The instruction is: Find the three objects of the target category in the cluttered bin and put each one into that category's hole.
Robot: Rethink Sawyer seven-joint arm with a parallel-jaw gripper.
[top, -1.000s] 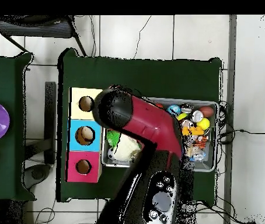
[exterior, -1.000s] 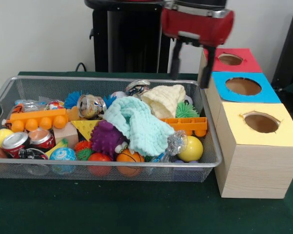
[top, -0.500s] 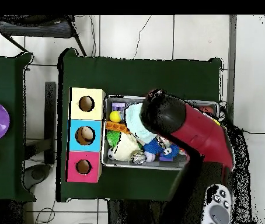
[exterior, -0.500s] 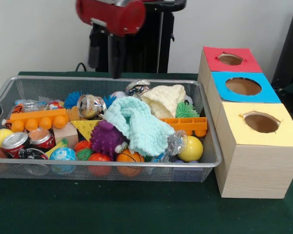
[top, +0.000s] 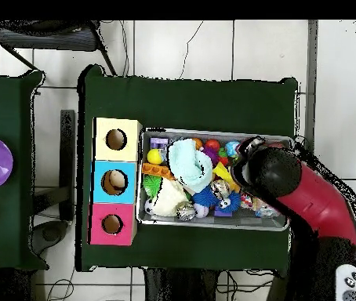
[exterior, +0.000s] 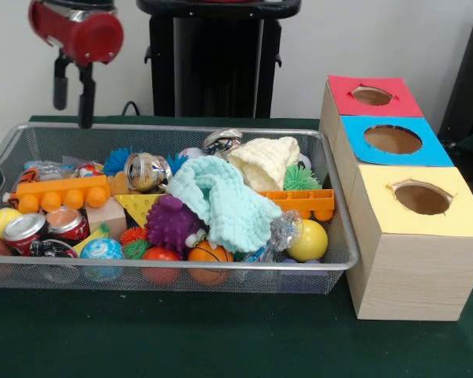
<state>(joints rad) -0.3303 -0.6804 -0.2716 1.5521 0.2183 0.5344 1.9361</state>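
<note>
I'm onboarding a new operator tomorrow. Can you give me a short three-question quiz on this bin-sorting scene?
1. True or false: the gripper is holding a can.
2. Which box stands nearest the front-view camera? A) red box B) blue box C) yellow box
3. Fill in: the light blue cloth lies draped over other things in the wire ____.

Key:
1. False. The gripper hangs open and empty above the far left end of the bin.
2. C.
3. bin.
</note>
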